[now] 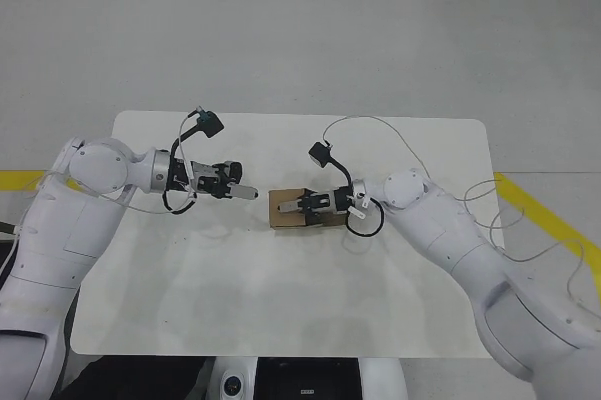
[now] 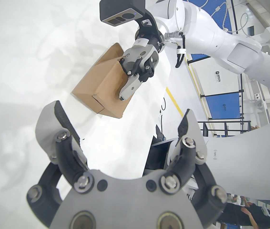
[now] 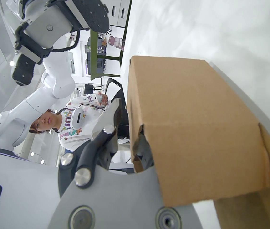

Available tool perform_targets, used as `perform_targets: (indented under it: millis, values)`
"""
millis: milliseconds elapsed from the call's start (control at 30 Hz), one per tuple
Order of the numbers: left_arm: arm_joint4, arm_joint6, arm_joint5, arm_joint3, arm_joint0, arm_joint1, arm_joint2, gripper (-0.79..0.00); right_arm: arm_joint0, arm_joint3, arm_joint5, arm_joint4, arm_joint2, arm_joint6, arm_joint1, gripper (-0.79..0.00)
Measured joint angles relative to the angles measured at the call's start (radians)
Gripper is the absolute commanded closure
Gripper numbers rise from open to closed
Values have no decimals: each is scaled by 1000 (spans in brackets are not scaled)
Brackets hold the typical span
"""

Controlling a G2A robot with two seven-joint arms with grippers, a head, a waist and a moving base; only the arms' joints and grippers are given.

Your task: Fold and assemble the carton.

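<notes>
Left gripper (image 1: pixel 248 191) was released and empty, near the carton (image 1: pixel 280 218) at mid-table (image 1: pixel 280 300). Body was squared up, near end looked closed. Right gripper (image 1: pixel 290 204) clamped one wall. That end's flaps were probably still to do.

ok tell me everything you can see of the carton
The carton is a plain brown cardboard box, partly assembled, with folded flaps. It lies on the white table, near its middle. The right claw grips one wall, one finger inside, one outside. The open left claw is close by, not touching.
</notes>
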Motion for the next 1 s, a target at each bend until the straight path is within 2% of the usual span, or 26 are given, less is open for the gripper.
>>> perform_targets:
  millis: [167, 433, 633, 833, 1000]
  values:
    - [2, -1, -1, -2, 1, 1, 0, -785, 4, 7, -12, -8, 26, 37, -1, -548]
    - [2, -1, -1, -2, 1, 1, 0, -785, -14, -28, -23, -51, 90, 70, 35, -610]
    - [2, -1, -1, -2, 1, 1, 0, -785, -61, -68, 6, -84, 131, 67, 63, -570]
    - [2, -1, -1, -2, 1, 1, 0, -785, -72, -109, 30, -118, 155, 64, 70, -582]
    - [2, -1, -1, -2, 1, 1, 0, -785, -74, -129, 90, -169, 169, 120, 84, -597]
